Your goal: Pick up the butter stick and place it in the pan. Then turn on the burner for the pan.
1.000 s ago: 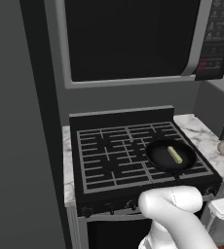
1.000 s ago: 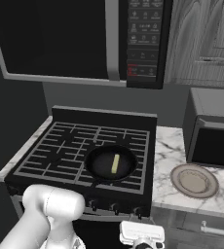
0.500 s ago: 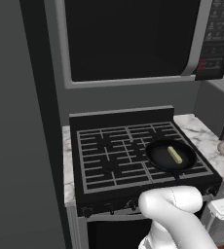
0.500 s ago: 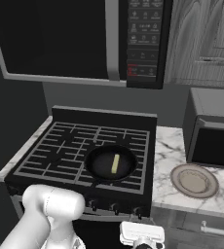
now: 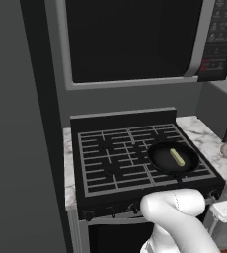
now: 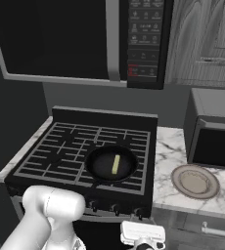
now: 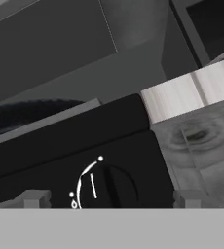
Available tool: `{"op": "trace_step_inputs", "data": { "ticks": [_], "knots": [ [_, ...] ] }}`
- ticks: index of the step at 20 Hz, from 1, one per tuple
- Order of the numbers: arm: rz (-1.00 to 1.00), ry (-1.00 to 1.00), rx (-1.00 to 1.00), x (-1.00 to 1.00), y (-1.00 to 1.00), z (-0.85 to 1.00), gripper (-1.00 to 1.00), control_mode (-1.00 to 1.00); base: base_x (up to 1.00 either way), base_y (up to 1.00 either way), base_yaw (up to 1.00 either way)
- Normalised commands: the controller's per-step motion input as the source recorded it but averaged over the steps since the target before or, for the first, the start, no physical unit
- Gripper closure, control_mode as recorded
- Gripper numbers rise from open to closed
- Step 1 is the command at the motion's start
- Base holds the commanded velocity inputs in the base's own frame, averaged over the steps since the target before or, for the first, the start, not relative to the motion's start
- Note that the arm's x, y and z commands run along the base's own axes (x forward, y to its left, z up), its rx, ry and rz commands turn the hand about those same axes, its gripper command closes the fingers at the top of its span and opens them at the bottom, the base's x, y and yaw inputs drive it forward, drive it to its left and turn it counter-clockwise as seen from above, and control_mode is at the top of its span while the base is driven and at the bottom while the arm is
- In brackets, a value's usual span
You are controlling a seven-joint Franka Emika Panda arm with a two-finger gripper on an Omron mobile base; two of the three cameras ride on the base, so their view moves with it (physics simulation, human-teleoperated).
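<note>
Butter [image 5: 177, 157]: lying flat inside the pan [image 6: 101, 168], so first step looks done
Pan: on front right burner; handle toward the knobs
Knob [image 7: 106, 188]: straight ahead of the hand, likely the next target
Claw [image 7: 111, 198]: fingers spread wide, holding nothing; ready to close around the knob

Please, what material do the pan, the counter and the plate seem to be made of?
Pan: probably dark metal, matte black all over.
Counter: looks like polished marble, white with grey veins.
Plate: perhaps glazed ceramic, plain beige with a raised rim.
</note>
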Motion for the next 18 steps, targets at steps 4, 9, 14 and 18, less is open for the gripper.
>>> {"op": "trace_step_inputs", "data": {
  "ticks": [4,9,14,18],
  "knots": [
    [0.00,-0.01,0.00,0.05,0.02,0.02,-1.00,-1.00,0.00,0.00,0.00],
    [0.00,-0.01,0.00,0.00,0.00,0.14,-1.00,-1.00,0.00,0.00,0.00],
    [0.00,0.00,0.00,0.00,0.03,0.21,-1.00,-1.00,0.00,0.00,0.00],
    [0.00,0.00,0.00,0.00,0.13,0.03,-1.00,-1.00,0.00,0.00,0.00]
  ]
}}
